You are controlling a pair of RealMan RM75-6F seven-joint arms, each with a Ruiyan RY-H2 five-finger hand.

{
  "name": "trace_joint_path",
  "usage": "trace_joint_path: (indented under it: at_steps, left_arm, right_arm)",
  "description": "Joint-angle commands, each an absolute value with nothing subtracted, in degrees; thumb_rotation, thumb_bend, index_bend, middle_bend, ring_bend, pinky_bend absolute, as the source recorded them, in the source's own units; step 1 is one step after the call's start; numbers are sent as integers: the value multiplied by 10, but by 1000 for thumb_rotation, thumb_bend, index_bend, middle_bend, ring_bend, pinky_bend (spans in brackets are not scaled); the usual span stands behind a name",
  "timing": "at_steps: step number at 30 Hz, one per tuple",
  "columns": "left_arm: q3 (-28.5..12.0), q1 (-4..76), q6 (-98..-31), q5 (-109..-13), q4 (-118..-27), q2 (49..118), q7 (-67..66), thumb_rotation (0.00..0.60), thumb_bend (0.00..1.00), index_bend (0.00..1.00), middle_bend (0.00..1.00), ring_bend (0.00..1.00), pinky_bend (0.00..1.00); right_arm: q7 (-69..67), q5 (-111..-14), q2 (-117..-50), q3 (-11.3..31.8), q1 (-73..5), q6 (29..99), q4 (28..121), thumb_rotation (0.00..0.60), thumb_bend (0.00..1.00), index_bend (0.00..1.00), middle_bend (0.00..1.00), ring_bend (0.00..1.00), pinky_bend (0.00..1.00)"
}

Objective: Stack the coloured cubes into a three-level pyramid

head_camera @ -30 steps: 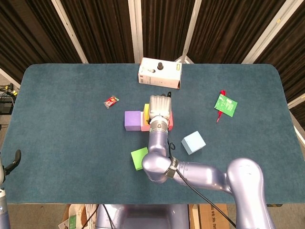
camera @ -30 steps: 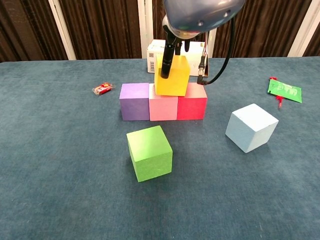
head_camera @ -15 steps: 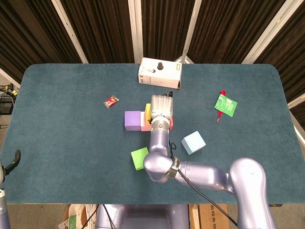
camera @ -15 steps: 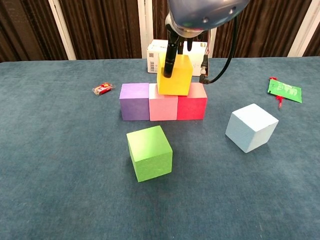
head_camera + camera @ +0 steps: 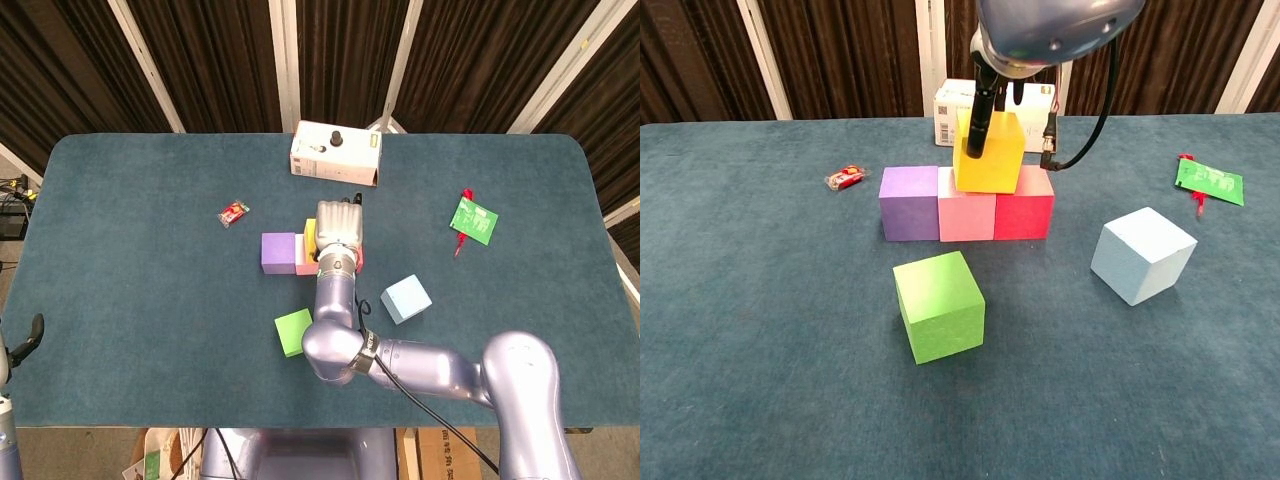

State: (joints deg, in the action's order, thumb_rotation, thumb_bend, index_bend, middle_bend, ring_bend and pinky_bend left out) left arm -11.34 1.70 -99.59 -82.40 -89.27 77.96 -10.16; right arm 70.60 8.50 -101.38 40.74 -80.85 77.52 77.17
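one yellow cube (image 5: pixel 989 155) in right robot hand (image 5: pixel 337 228)

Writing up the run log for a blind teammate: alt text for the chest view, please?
The right hand holds a yellow cube over the seam between the pink cube and red cube, which sit in a row with a purple cube on the blue table. A green cube and a light blue cube lie loose in front.

From the head view the right hand (image 5: pixel 338 232) covers most of the yellow cube (image 5: pixel 311 236) and red cube (image 5: pixel 358 262); the chest view's top edge crops it.
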Motion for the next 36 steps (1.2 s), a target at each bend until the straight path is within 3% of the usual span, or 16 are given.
trace_joint_path:
  at_steps: [1, 25, 36]
  left_arm:
    - [-113, 17, -995, -824, -893, 780, -102, 600, 410, 43, 0, 0, 0]
    - [-117, 17, -994, -816, -897, 780, -104, 600, 410, 30, 0, 0, 0]
    - [-117, 17, -993, -813, -898, 779, -106, 600, 410, 28, 0, 0, 0]
  right_arm:
    - [706, 84, -1014, 407, -808, 774, 771, 600, 295, 447, 374, 183, 0]
    - [715, 83, -1020, 407, -810, 771, 765, 600, 294, 324, 267, 107, 0]
    - [718, 86, -1020, 410, -810, 771, 767, 600, 294, 318, 254, 88, 0]
